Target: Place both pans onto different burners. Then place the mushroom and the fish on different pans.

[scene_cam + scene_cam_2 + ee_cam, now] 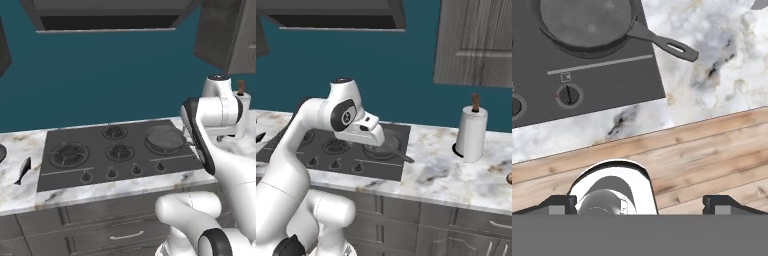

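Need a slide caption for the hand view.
Open tool above the counter edge, one pan already on a burner.

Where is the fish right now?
The fish lies on the marble counter at the left of the left base view, just left of the cooktop, not on any pan.

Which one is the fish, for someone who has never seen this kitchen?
Start at the dark cooktop set into the marble counter. Go off its left edge onto the bare stone, where the fish lies by itself. It is slim and dark grey with a forked tail, unlike the round pan on the right-hand burner.
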Controlling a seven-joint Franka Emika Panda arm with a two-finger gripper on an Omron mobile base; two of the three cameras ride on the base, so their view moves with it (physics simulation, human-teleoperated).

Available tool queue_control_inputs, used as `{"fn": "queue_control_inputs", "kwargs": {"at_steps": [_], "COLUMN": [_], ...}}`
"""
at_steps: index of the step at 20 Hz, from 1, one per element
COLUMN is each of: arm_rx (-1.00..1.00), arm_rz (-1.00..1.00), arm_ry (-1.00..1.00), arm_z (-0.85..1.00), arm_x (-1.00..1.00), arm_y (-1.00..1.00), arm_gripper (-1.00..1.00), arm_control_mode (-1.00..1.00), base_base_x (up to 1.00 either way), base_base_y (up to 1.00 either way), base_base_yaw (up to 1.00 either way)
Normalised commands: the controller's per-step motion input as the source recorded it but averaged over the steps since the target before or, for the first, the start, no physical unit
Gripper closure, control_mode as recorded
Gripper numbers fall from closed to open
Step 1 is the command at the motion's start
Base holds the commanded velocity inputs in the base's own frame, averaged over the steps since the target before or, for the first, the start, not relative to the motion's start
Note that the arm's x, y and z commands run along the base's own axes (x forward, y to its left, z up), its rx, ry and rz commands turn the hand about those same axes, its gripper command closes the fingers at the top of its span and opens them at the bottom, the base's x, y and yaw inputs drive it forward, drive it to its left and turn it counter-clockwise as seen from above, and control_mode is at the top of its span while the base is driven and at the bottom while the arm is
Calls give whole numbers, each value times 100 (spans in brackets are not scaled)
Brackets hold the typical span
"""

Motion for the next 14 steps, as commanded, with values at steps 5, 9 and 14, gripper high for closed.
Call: {"fn": "queue_control_inputs", "kwargs": {"at_steps": [5, 9, 14], "arm_rx": [0, 0, 0], "arm_rz": [0, 0, 0], "arm_ry": [0, 0, 0], "arm_z": [0, 0, 0], "arm_x": [0, 0, 0], "arm_y": [0, 0, 0], "arm_gripper": [-100, -100, -100], "arm_control_mode": [100, 100, 100], "base_base_x": [-5, 0, 0], "base_base_y": [-61, -65, -72], "base_base_yaw": [0, 0, 0]}}
